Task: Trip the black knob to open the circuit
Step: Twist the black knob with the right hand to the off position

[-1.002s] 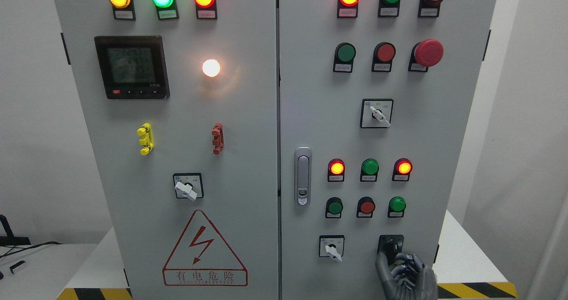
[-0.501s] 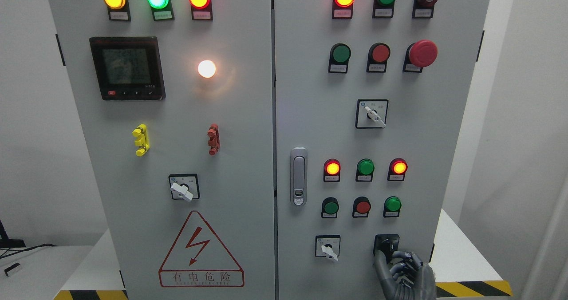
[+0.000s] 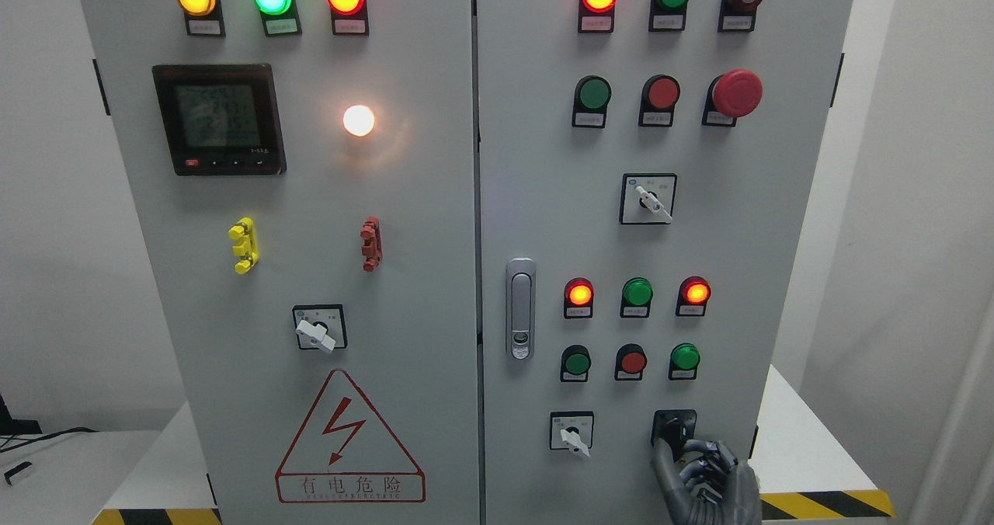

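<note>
One hand in view: right hand (image 3: pixel 703 482), grey, comes up from bottom edge right of centre, at lower right of cabinet's right door (image 3: pixel 543 199).
Hand state: fingers (image 3: pixel 710 463) curled in; thumb and index tips up against black knob (image 3: pixel 674 430). Pinching it, as far as can be seen; contact partly hidden by hand itself.
Knob loc: black square plate, bottom right of right door, just right of white selector switch (image 3: pixel 572 434), below green button (image 3: pixel 685 357).
Knob posn: can't tell which way it points, dark on dark, fingers in front.
Lamps nr knob: red lamp (image 3: pixel 578 293) lit, red lamp at right (image 3: pixel 695 292) lit, green lamp (image 3: pixel 637 291) between them unlit.
Top right: red mushroom e-stop (image 3: pixel 736 93).
Door latch: silver handle (image 3: pixel 519 307) at left edge of right door, upright.
Left door: meter display (image 3: pixel 219 119) dark; white lamp (image 3: pixel 359 120) lit; warning triangle (image 3: pixel 349 439) at bottom.
Left arm: not seen.
</note>
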